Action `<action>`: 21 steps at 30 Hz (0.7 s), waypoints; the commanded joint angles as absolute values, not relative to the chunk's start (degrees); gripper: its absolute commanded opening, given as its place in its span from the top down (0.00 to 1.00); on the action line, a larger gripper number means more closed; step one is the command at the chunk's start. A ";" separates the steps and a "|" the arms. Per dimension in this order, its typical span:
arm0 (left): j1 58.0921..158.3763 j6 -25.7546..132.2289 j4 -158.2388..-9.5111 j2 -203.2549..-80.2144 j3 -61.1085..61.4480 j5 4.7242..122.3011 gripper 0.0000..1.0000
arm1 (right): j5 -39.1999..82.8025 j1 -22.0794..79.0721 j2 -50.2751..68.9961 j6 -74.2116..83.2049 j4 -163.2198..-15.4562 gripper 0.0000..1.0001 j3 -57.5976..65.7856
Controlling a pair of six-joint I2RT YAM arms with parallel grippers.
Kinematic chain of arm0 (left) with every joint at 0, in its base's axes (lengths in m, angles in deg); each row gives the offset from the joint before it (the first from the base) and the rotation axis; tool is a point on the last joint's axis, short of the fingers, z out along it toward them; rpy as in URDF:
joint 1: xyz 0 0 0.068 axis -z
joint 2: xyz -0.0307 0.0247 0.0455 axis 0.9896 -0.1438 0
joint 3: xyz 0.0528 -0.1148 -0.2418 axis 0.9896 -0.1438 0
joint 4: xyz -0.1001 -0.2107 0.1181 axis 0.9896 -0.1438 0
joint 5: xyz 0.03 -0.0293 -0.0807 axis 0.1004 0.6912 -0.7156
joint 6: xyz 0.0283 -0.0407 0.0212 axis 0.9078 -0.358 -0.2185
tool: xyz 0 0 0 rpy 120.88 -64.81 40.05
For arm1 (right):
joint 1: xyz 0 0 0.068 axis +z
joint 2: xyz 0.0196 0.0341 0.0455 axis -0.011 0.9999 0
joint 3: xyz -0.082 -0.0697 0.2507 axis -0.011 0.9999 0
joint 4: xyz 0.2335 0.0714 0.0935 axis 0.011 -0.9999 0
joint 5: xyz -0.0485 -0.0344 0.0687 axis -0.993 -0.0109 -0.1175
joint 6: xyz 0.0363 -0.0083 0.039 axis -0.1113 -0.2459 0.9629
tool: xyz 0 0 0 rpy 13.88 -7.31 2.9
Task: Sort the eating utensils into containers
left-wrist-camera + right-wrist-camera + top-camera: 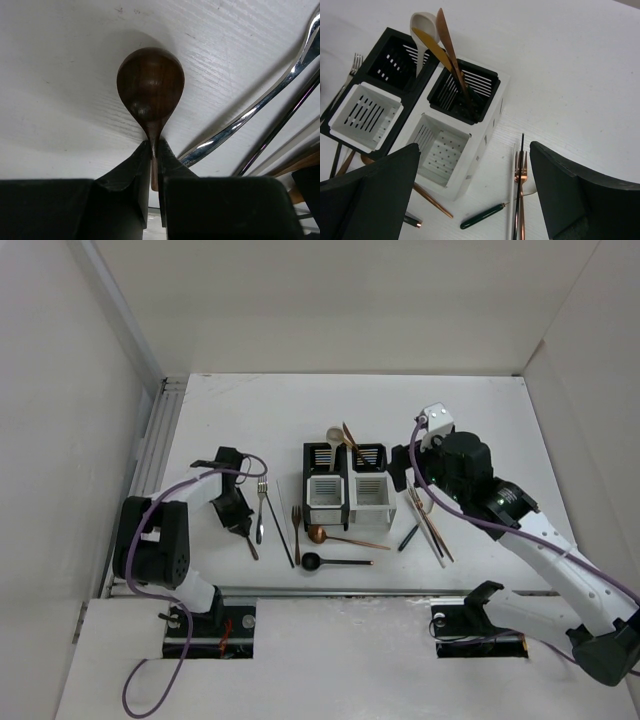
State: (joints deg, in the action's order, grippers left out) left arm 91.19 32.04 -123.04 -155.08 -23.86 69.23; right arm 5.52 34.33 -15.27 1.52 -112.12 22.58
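Left gripper [154, 150]: my jaws are closed down to a sliver and pinch the neck of the dark wooden spoon [150, 85] just behind its bowl. The bowl sticks straight out past my fingertips, close over the white table [60, 75]; I cannot tell whether it touches. This grip sits left of the caddy [347, 495], well apart from it. A silver fork [260, 502] and a black chopstick [284, 535] lie between me and the caddy.

Right gripper [475, 200]: my jaws are spread wide and hold nothing. It hangs just off the right side of the caddy. Between my fingers, flat on the table right of the caddy, lie a copper fork [520, 205] and a second black chopstick [521, 165] side by side. A dark green-handled piece [482, 216] lies nearer the caddy wall.

The caddy's far right black compartment [485, 82] holds two brownish handles, both leaning left. The far left one holds a white spoon; the other two compartments hold no utensils. A copper spoon [318, 533] and a black spoon [312, 561] lie in front of the caddy.
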 commanded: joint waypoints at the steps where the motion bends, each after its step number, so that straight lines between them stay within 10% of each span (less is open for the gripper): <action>1: 89.83 33.87 -117.36 -157.21 -25.25 70.11 1.00 | 3.88 34.70 -16.09 -0.21 -112.12 0.05 21.37; 12: 90.33 49.60 -101.49 -152.29 3.64 67.83 1.00 | 0.55 34.70 -13.89 -0.74 -101.33 0.05 19.61; 21: 105.01 50.40 -77.02 -152.29 1.40 62.02 1.00 | -2.10 34.70 -12.13 -2.40 -100.08 0.05 17.24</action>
State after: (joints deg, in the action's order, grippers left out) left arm 101.11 48.72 -85.27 -153.61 3.94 65.21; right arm -0.17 34.33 -12.17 -1.21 -104.01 20.11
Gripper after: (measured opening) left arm 0.051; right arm 0.957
